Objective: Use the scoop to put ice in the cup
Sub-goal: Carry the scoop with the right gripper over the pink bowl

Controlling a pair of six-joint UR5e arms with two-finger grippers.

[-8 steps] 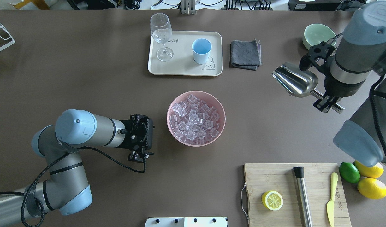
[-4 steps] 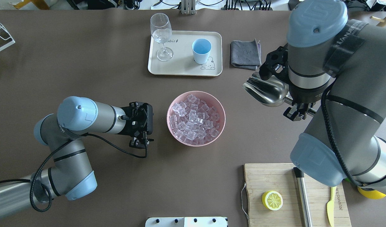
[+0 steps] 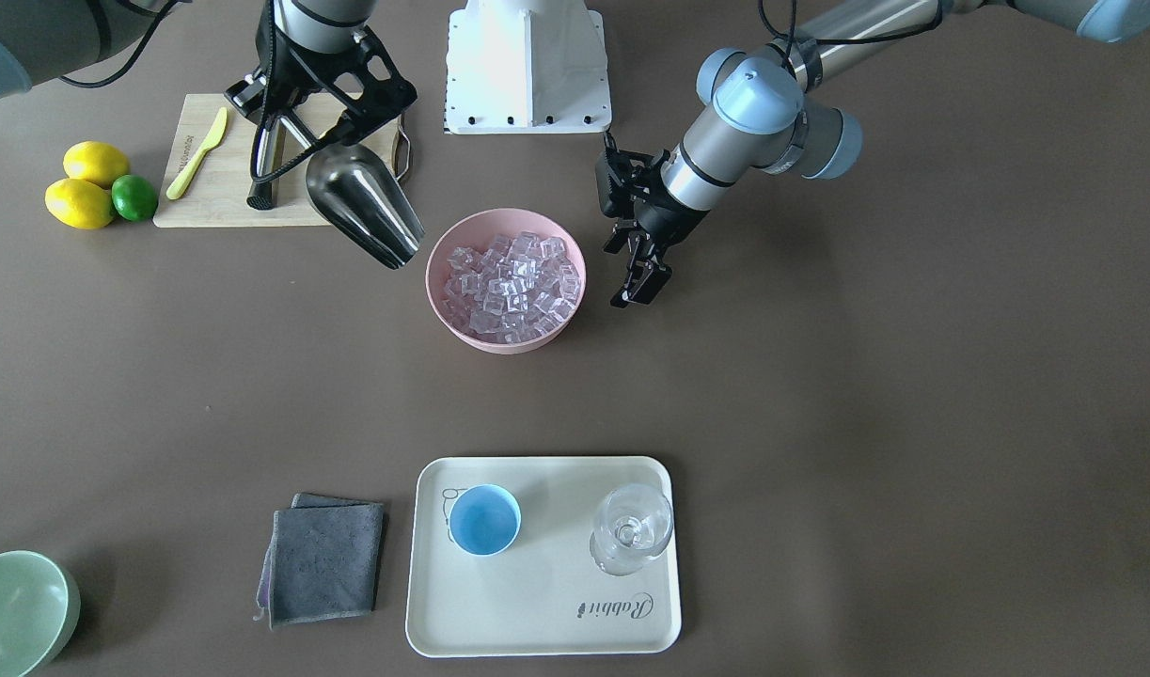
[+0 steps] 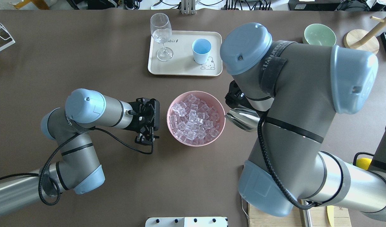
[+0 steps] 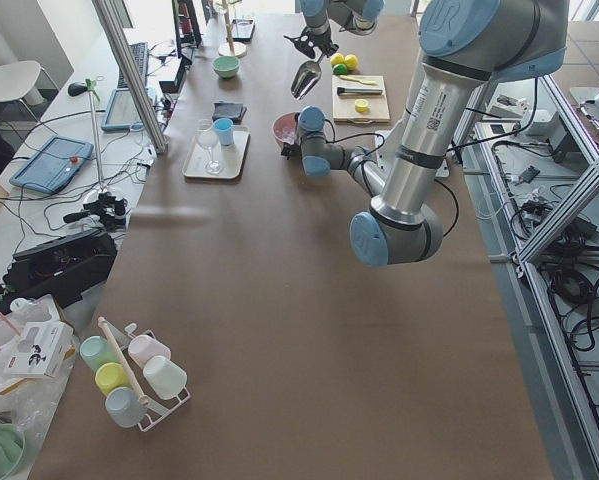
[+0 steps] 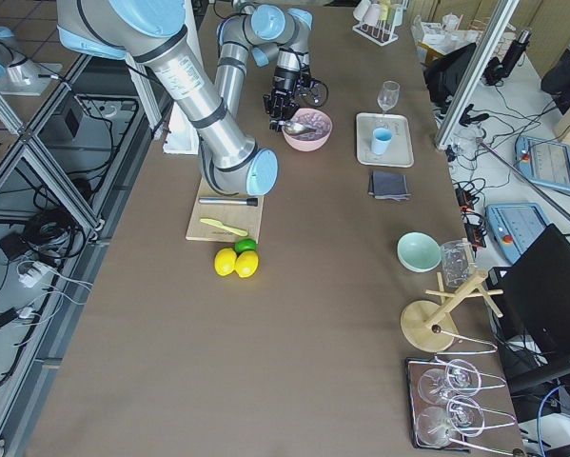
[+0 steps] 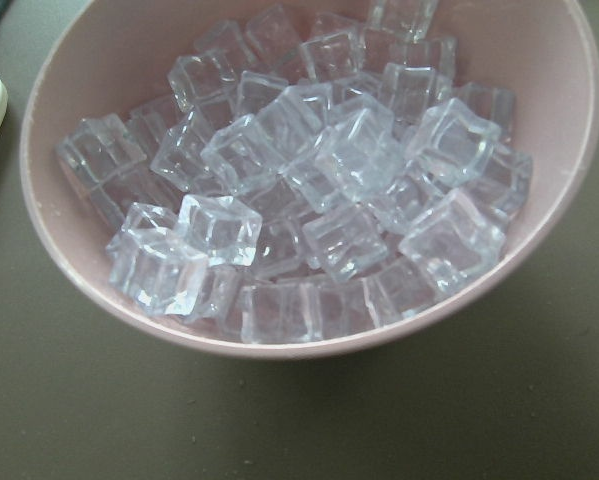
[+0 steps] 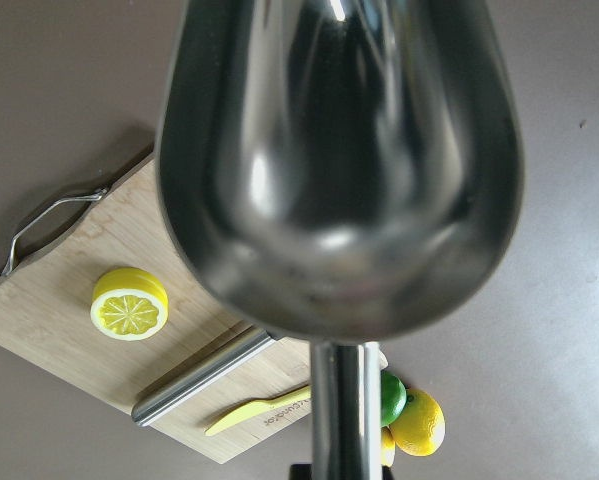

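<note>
Table [image 3: 819, 404]: brown, all items set on it. Right arm [image 4: 293, 94] is stretched in over the table's right half, and in the overhead view much of the board [image 3: 219, 205] is hidden by it. Left arm [image 4: 95, 111] is held low on the other side. Tray [image 3: 537, 602], cream, is placed on the far side of the table from the robot, well apart from the bowl [image 3: 505, 341]. The bowl, pink, is set mid-table between the two grippers. Scoop [image 3: 363, 212] is held off the table just beside the bowl on the robot's right, tilted, its open end turned down toward the rim; whether rim and scoop touch cannot be told. Its handle is clamped in the right gripper [image 3: 253, 99]. Left gripper [image 3: 637, 282] is held near the bowl's other side, apart from it, jaws parted with nothing between them. Cup [image 3: 484, 520] is stood upright on the tray beside a glass [image 3: 631, 528]. Ice [image 3: 509, 280] is heaped in the bowl, which fills the left wrist view.
</note>
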